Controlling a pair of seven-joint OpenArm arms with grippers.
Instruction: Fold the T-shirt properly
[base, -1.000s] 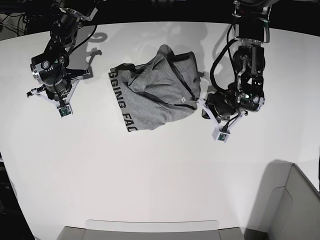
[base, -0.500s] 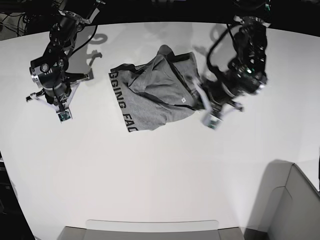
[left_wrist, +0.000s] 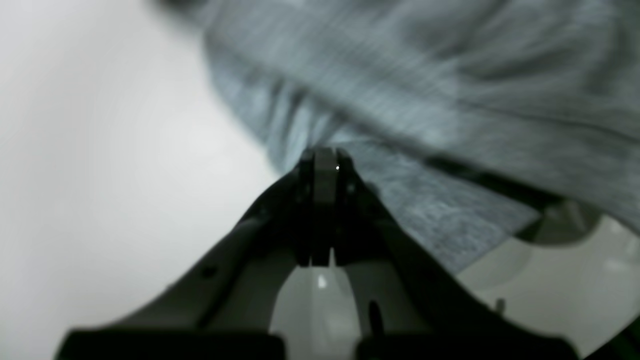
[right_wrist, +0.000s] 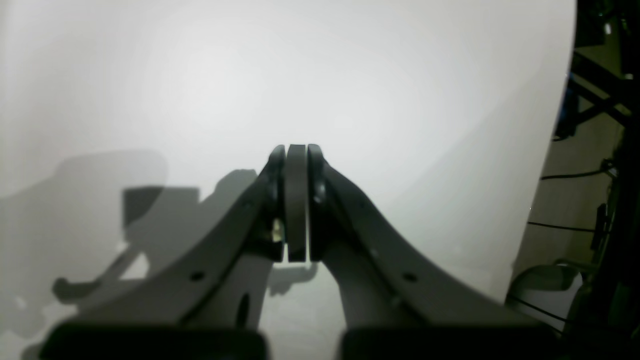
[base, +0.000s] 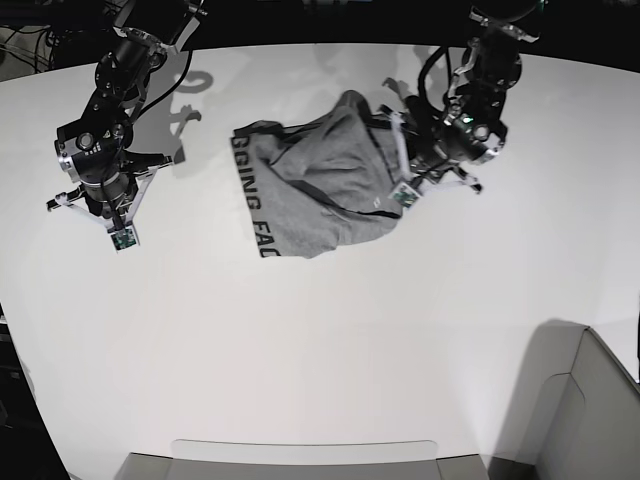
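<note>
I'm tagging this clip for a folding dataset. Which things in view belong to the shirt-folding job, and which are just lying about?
Part of the job:
- T-shirt, grey, crumpled, lettering along one edge
- left gripper, shut, at the shirt's edge
- right gripper, shut, over bare table, away from the shirt

Just there:
- white table
- grey bin at the table's corner
</note>
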